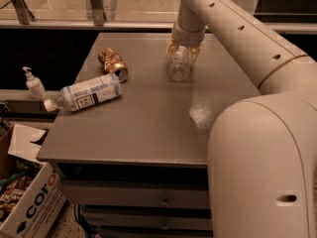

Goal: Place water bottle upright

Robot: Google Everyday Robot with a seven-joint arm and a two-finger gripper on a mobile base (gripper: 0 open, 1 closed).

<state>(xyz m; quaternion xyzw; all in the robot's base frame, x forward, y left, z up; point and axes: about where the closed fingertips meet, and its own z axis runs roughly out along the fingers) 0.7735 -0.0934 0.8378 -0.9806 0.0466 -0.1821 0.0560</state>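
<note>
The water bottle (pixel 179 66) is small, clear and ribbed. It stands upright on the grey table (pixel 148 128) toward the far middle. My gripper (pixel 183 50) comes down from above on the long white arm, and its yellowish fingers (pixel 171 48) are closing around the bottle's upper part, one on each side. The bottle's cap and label band are hidden by the gripper.
A larger bottle with a white-blue label (pixel 86 94) lies on its side at the table's left. A crushed gold can (pixel 113 64) lies behind it. A small pump dispenser (pixel 33 83) stands on a ledge to the left. A cardboard box (pixel 29 202) sits on the floor. My arm's bulky body (pixel 262 172) fills the right foreground.
</note>
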